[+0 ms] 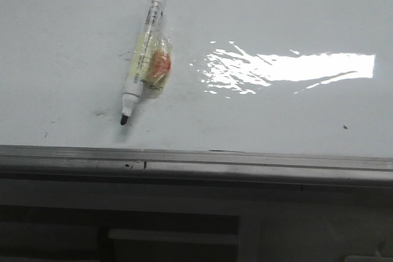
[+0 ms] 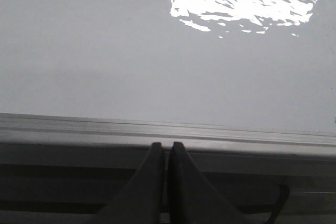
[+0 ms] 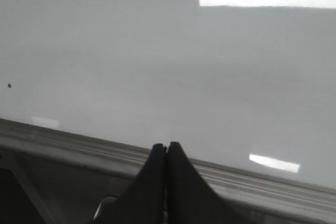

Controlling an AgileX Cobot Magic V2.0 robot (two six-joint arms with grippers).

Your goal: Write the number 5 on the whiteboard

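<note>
The whiteboard (image 1: 276,23) fills the front view, glossy white with a grey metal frame edge (image 1: 196,159) along its near side. A marker (image 1: 142,56) lies on it at the left, black cap end far, bare tip pointing at the frame, with a yellowish-orange taped pad around its middle. No number 5 shows on the board. My left gripper (image 2: 164,145) is shut and empty, its tips over the frame edge (image 2: 236,137). My right gripper (image 3: 167,146) is shut with nothing held, also over the frame edge (image 3: 68,148). Neither gripper appears in the front view.
A bright glare patch (image 1: 288,69) lies on the board right of the marker. Small dark specks (image 1: 345,127) and faint smudges dot the surface. Below the frame runs a dark ledge (image 1: 172,225) of the stand.
</note>
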